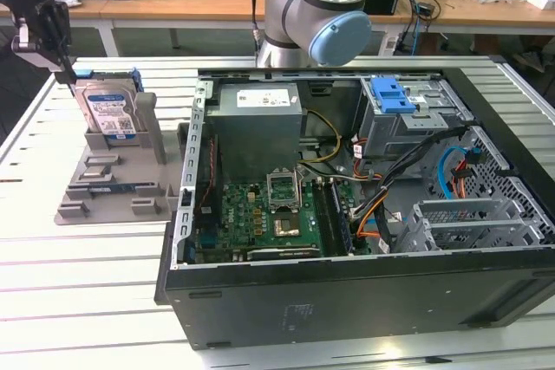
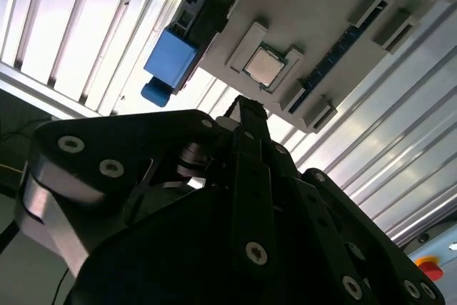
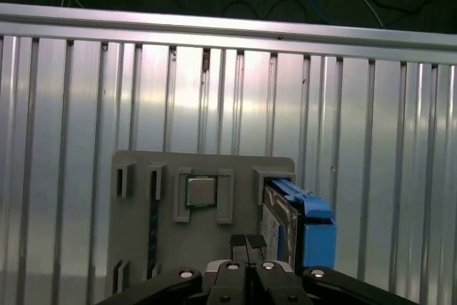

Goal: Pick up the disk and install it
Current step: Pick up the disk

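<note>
Near the upright disk — gripper hangs, closed

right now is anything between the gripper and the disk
Nothing visible does. In the exterior view the gripper hangs just off the top corner of the disk, which stands upright in the grey holder, the blue bracket along its top edge.

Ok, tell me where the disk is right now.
The disk stands on edge in the grey holder at the exterior view's left, beside the open computer case, with the gripper close by it.
</note>
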### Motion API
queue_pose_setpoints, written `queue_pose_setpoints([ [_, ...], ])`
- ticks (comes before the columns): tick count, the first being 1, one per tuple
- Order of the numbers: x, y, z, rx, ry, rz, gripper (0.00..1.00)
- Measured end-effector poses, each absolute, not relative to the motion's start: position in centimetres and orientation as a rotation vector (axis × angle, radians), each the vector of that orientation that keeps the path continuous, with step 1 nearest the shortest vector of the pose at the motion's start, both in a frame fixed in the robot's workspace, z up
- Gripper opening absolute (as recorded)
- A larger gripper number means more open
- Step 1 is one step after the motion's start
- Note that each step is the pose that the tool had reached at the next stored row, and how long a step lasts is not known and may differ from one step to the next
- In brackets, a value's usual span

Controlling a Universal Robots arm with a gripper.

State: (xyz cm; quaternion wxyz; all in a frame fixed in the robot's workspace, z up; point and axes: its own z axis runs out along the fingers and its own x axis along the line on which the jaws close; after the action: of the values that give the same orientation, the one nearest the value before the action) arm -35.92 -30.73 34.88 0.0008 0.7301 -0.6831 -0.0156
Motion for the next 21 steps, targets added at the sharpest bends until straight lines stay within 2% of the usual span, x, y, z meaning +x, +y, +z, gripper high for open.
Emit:
queue_pose_setpoints([
  [21, -35.92, -30.73, 34.88, 2.455, -1.953, -0.049, 0.11],
])
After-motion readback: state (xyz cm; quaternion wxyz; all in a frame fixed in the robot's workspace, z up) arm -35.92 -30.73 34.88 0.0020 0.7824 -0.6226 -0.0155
